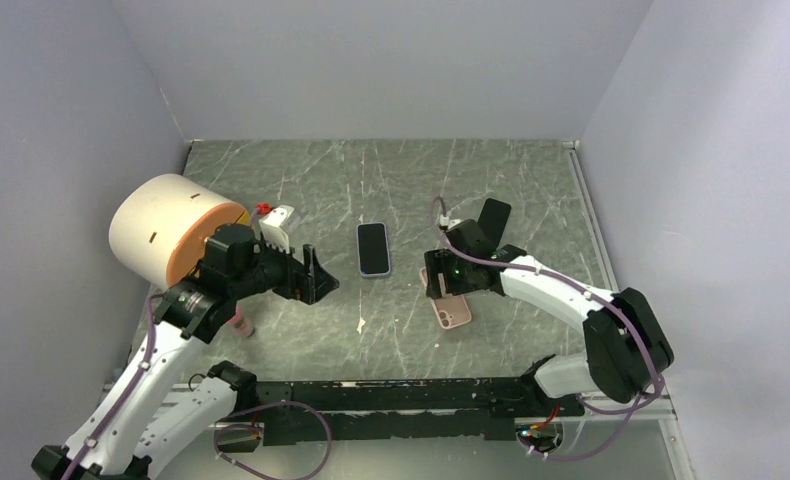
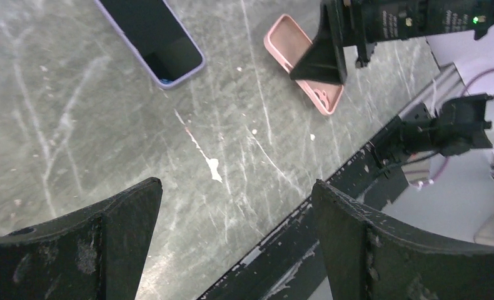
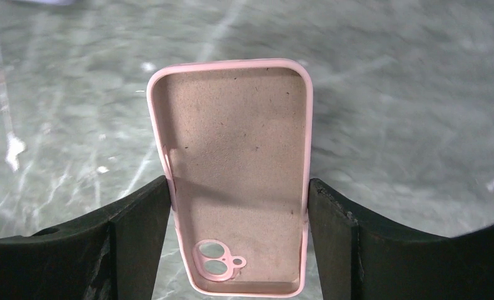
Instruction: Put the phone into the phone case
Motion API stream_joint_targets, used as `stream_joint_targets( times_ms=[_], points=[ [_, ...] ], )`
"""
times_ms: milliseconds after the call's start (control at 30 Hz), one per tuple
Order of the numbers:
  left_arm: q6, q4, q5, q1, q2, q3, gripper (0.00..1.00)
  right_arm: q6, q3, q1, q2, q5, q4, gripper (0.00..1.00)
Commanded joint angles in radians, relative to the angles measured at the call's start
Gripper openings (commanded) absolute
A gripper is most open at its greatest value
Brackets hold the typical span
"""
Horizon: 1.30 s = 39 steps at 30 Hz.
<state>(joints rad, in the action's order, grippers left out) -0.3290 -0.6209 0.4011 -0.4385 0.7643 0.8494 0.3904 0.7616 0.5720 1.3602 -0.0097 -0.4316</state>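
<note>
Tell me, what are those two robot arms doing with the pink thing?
The right claw has its two fingers on either side of the empty pink phone case, which is open side up just above the table. It has closed on it. The phone lies screen up a little way off, not in the case yet. The left claw is open, holding nothing, and hangs over bare table.

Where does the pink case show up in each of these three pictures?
Top: case right of centre, under the right arm's fingers.
Left wrist: case at top, right of centre.
Right wrist: case centre, between the two fingers.
Shared landmark: the camera cutout at one end of the case.
</note>
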Motion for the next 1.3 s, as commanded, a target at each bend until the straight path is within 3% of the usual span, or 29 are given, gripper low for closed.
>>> stream_joint_targets(
  times_ms=[0, 100, 233, 433, 500, 633, 833, 900, 1000, 1033, 1100, 1267],
  points=[
    [-0.01, -0.017, -0.142, -0.003, -0.099, 0.039, 0.94, -0.244, 0.079, 0.041, 0.02, -0.184, 0.063, 0.6],
    [-0.022, -0.035, -0.249, -0.003, -0.165, 0.04, 0.94, -0.433, 0.117, 0.084, 0.046, -0.295, 0.038, 0.61],
    [-0.036, -0.045, -0.358, -0.003, -0.238, 0.032, 0.94, -0.728, 0.174, 0.157, 0.081, -0.284, -0.047, 0.64],
    [-0.045, -0.053, -0.4, -0.003, -0.254, 0.029, 0.94, -1.125, 0.16, 0.237, 0.046, -0.312, -0.03, 0.66],
    [-0.042, -0.054, -0.391, -0.003, -0.24, 0.032, 0.94, -1.288, 0.13, 0.285, 0.042, -0.26, -0.017, 0.65],
    [-0.044, -0.064, -0.393, -0.003, -0.22, 0.041, 0.94, -1.416, 0.082, 0.354, 0.069, -0.111, 0.019, 0.67],
    [-0.043, -0.054, -0.39, -0.003, -0.227, 0.033, 0.94, -1.392, 0.003, 0.362, -0.039, -0.146, 0.168, 0.79],
    [-0.043, -0.052, -0.388, -0.003, -0.224, 0.033, 0.94, -1.347, -0.005, 0.362, -0.076, -0.173, 0.188, 0.9],
    [-0.041, -0.054, -0.379, -0.002, -0.219, 0.036, 0.94, -1.298, -0.004, 0.362, -0.095, -0.196, 0.175, 0.91],
    [-0.041, -0.054, -0.377, -0.002, -0.219, 0.036, 0.94, -1.284, -0.009, 0.362, -0.103, -0.207, 0.18, 0.98],
    [-0.041, -0.056, -0.38, -0.002, -0.223, 0.036, 0.94, -1.254, -0.03, 0.362, -0.131, -0.219, 0.212, 0.99],
    [-0.041, -0.055, -0.387, -0.002, -0.243, 0.032, 0.94, -0.947, -0.015, 0.359, -0.178, -0.116, 0.33, 0.99]
  ],
)
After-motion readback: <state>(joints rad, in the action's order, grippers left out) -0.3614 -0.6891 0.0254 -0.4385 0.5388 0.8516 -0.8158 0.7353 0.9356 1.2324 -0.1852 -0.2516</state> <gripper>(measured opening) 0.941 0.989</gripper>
